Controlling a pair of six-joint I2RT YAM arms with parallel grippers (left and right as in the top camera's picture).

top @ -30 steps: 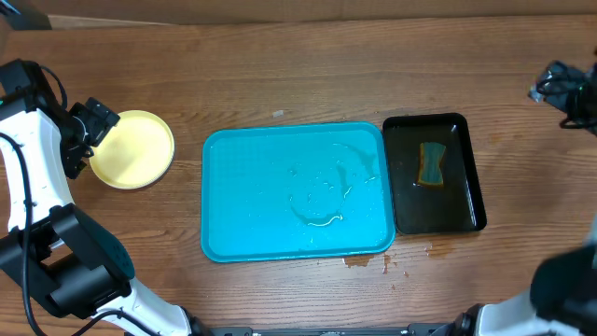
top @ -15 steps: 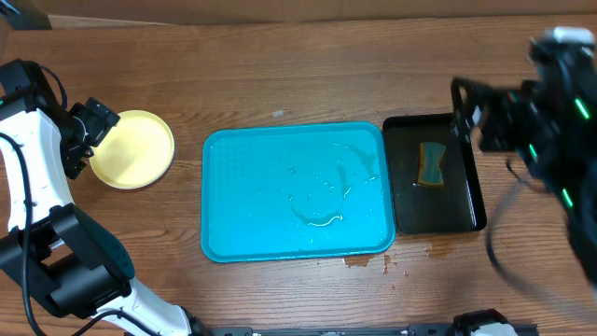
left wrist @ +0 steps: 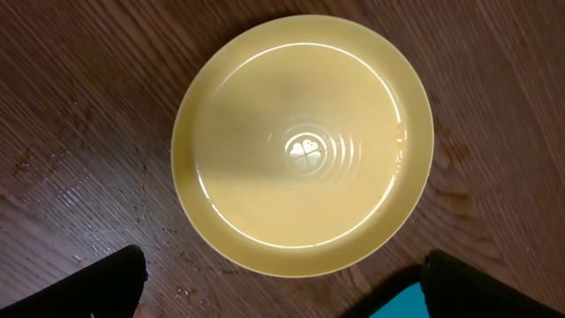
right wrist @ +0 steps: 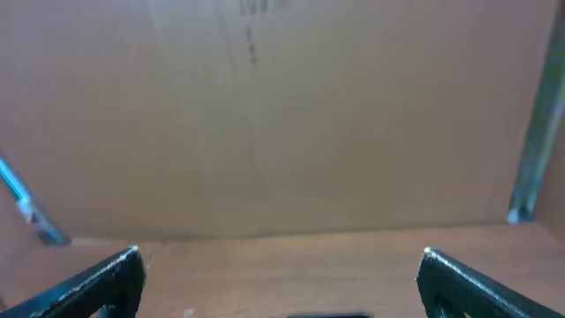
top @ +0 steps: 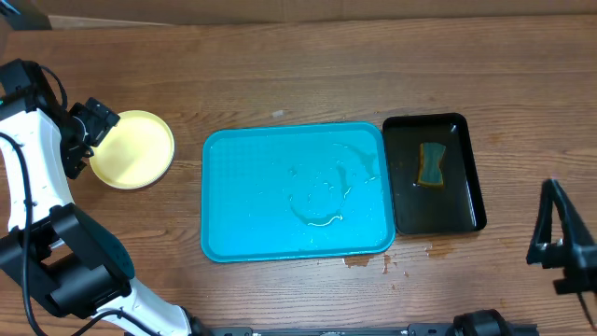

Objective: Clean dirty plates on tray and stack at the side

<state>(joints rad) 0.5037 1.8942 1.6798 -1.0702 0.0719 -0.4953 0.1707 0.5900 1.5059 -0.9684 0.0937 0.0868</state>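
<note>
left of tray [top: 297, 245], on table [top: 280, 75]: yellow plate [left wrist: 305, 146], left gripper [left wrist: 282, 290] above it, jaws wide apart, touching nothing; right gripper [right wrist: 281, 269] likewise wide, empty, facing cardboard [right wrist: 353, 115].

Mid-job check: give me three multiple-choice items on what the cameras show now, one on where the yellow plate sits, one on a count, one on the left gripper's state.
1. Where is the yellow plate?
A centred on the blue tray
B on the table, left of the blue tray
C on the table, right of the blue tray

2. How many plates lie on the blue tray?
A none
B one
C three

3. The left gripper is:
A open over the yellow plate
B shut on its rim
C shut and empty

Key:
1 B, the overhead view shows it on the wood left of the tray.
2 A, the tray's floor carries no plate.
3 A, the wrist view shows the jaws wide apart, off the rim.
</note>
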